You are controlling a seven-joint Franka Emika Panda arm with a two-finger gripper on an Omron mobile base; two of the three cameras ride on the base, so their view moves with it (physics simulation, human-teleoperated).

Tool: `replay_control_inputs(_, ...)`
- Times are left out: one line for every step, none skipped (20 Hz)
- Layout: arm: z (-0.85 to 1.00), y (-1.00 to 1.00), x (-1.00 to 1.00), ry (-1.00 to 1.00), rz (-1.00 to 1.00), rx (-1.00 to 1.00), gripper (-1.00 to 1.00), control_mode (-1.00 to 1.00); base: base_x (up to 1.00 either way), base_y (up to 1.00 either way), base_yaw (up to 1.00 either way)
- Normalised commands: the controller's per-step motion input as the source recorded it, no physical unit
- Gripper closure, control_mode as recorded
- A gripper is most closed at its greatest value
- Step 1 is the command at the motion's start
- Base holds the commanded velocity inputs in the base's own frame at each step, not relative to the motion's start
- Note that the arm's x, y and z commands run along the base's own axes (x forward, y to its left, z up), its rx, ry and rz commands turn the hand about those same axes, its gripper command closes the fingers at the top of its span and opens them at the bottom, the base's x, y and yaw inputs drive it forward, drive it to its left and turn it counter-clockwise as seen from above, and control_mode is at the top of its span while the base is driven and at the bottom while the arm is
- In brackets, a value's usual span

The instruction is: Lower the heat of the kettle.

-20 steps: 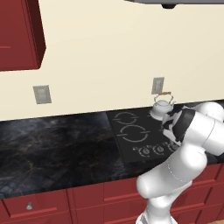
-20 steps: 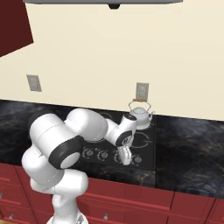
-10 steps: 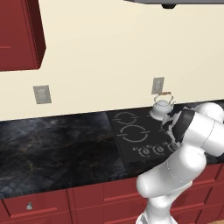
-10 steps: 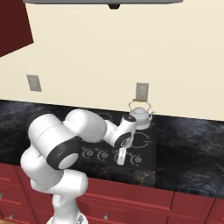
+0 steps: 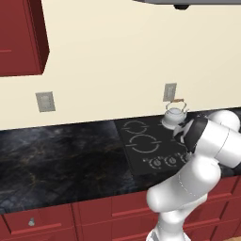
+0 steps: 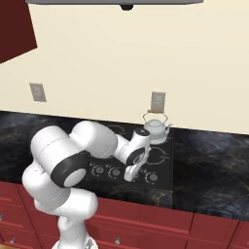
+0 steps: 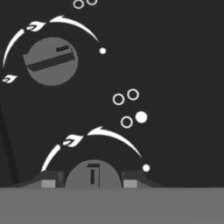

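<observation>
Simulated kitchen, arm lowered over the front edge of the cooktop (image 6: pixel 163 181). The kettle (image 6: pixel 155 129) stands upright on the cooktop's far burner, just below the wall outlet (image 6: pixel 158 101), and nothing touches it; the task concerns its burner control, not the vessel itself. The pincer (image 6: pixel 130 176) points down at the row of knobs along the cooktop's near edge, on the side of the cooktop opposite the kettle. In the hand view, the near knob (image 7: pixel 92 174) sits between the two fingertips (image 7: pixel 48 181), one tip on each side of it, which suggests the fingers are apart and straddling the knob for a twist; whether they already press on it cannot be told. The curved flame scale (image 7: pixel 98 133) arches over that knob, and a second knob (image 7: pixel 50 61) lies farther along the cooktop, untouched. The burner diagram (image 7: pixel 129 107) beside the near knob has one filled dot, presumably marking which burner it governs. In the left base view the kettle (image 5: pixel 175 114) appears beyond the arm's elbow.
</observation>
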Motion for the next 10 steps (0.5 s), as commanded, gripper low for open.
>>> replay_control_inputs(-0.16,0.0,0.0,0.04,-0.38,0.0,1.0,-1.0,0.0,0.0,0.0)
replay_control_inputs(-0.17,0.01,0.0,0.04,-0.37,0.0,1.0,-1.0,0.0,0.0,0.0)
replay_control_inputs(-0.18,0.04,0.0,0.05,-0.37,0.0,1.0,-1.0,0.0,0.0,0.0)
replay_control_inputs(-0.19,0.03,0.0,0.05,-0.37,0.0,1.0,-1.0,0.0,0.0,0.0)
replay_control_inputs(-0.18,0.03,0.0,0.05,-0.37,0.0,1.0,-1.0,0.0,0.0,0.0)
replay_control_inputs(-0.19,0.03,0.0,0.05,-0.37,0.0,1.0,-1.0,0.0,0.0,0.0)
replay_control_inputs(-0.19,0.02,0.0,0.04,-0.37,0.0,1.0,-1.0,0.0,0.0,0.0)
replay_control_inputs(-0.19,0.03,0.0,0.04,-0.37,0.0,1.0,-1.0,0.0,0.0,0.0)
replay_control_inputs(-0.19,0.02,0.0,0.04,-0.37,0.0,1.0,-1.0,0.0,0.0,0.0)
replay_control_inputs(-0.19,0.01,0.0,0.04,-0.37,0.0,1.0,-1.0,0.0,0.0,0.0)
